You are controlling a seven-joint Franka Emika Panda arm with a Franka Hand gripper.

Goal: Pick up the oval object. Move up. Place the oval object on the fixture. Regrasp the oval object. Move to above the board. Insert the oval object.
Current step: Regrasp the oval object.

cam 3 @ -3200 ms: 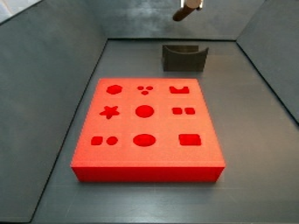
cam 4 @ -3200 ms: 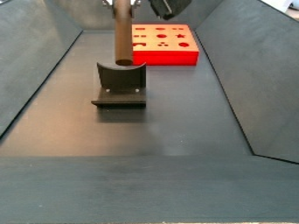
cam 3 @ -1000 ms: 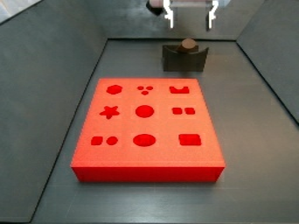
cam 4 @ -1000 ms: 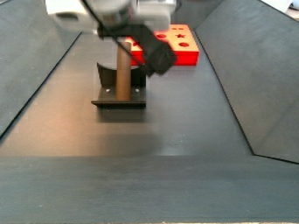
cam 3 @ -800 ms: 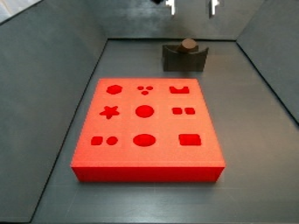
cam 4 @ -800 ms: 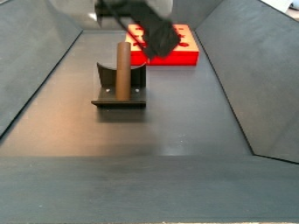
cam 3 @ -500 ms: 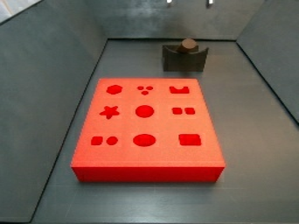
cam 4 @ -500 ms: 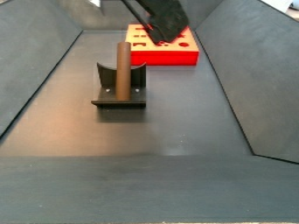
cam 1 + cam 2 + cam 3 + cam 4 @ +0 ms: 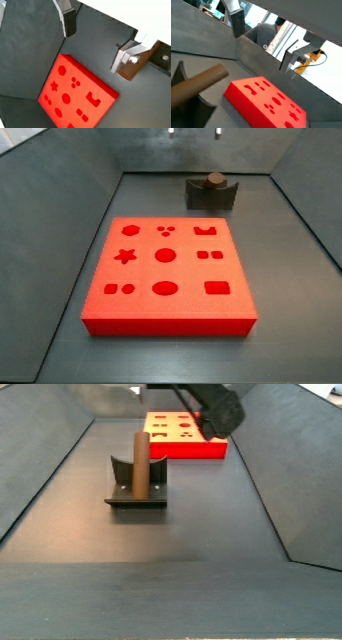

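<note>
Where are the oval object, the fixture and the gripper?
oval object [image 9: 139, 462], a side view, middle of the tilted peg.
fixture [image 9: 201, 196], a side view, front face.
gripper [image 9: 97, 37], a wrist view, the empty gap midway between its open fingertips, above the board.

Board [image 9: 168, 273] bright red all over, its shaped holes a darker red; oval object [image 9: 139, 462] plain brown, lying tilted in the dark grey fixture [image 9: 138, 482]. End effector [image 9: 99, 37] high above the fixture: silver finger plates [image 9: 123, 59] with dark pads, nothing between them. Table [image 9: 160, 534] matte dark grey, no pattern.
</note>
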